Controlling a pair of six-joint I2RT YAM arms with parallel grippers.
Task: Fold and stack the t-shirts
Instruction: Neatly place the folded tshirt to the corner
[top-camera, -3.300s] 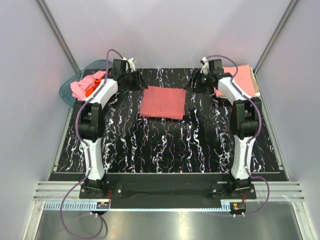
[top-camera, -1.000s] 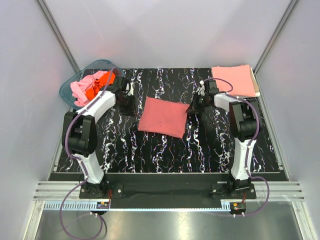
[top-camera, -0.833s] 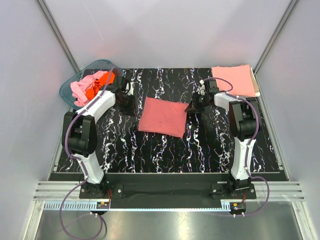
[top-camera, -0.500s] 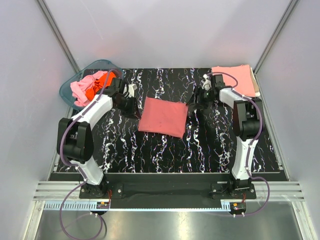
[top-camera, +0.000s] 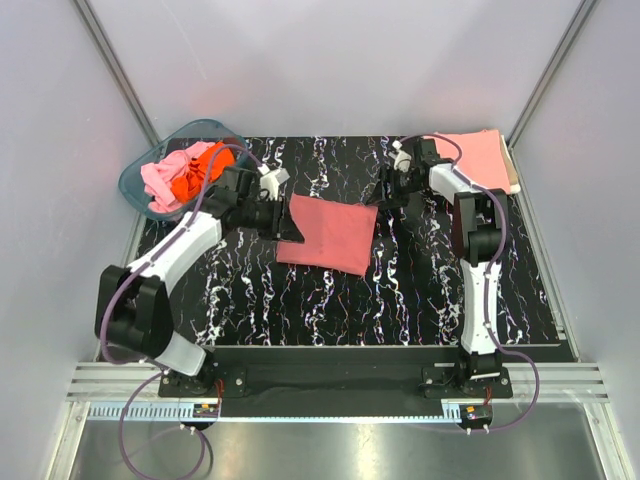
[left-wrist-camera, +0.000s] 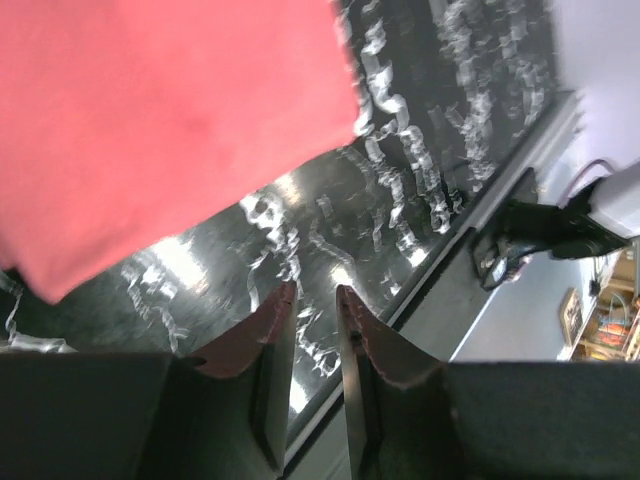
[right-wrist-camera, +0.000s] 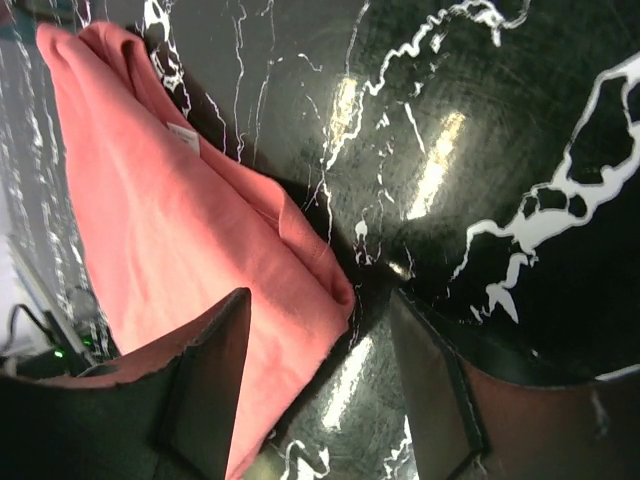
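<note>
Black marbled table (top-camera: 300, 300) before us, the folded brick-red t-shirt (top-camera: 328, 233) lying at its middle. Our left gripper (left-wrist-camera: 313, 292) sits at its left edge, fingers barely parted, empty; our right gripper (right-wrist-camera: 318, 300) is spread wide over the far right corner, gripping nothing

Left arm (top-camera: 190, 240) and right arm (top-camera: 478, 300) are of identical build, with white link shells alternating with black cylindrical joint housings. Each base is black and bolted to the black mounting plate (top-camera: 330, 378). From each base a purple cable (top-camera: 123, 425) loops out in front of that plate, then follows the links. Left gripper (left-wrist-camera: 315, 292) has two flat, tapered, dark fingers (left-wrist-camera: 270, 340) with reddish-brown edges. Right gripper (right-wrist-camera: 318, 300) has matching fingers.
</note>
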